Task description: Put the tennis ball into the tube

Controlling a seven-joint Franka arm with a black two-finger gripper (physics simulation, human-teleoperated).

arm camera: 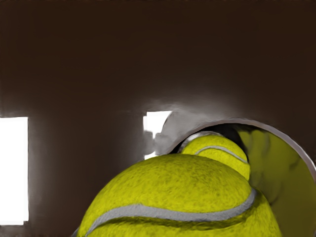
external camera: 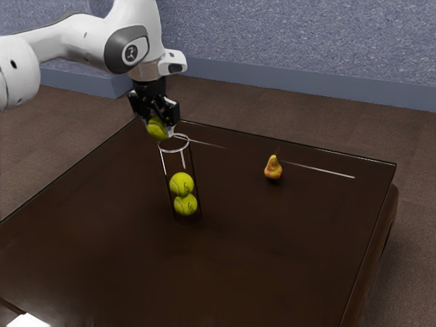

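Jaws of the gripper [external camera: 158, 122] closed on the tennis ball [external camera: 157, 128], gripping it from two sides. Held ball at rim height, off the mouth's centre toward exterior view's left. Clear tube [external camera: 178, 161] upright on dark table [external camera: 102, 238]; two other balls [external camera: 182, 184] inside, stacked. Pear [external camera: 273, 169] upright, well apart, toward exterior view's right.

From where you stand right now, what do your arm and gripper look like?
My smooth white jointed arm has rounded segments and a dark grey panel carrying a round light emblem. It ends in an angular black two-finger gripper.
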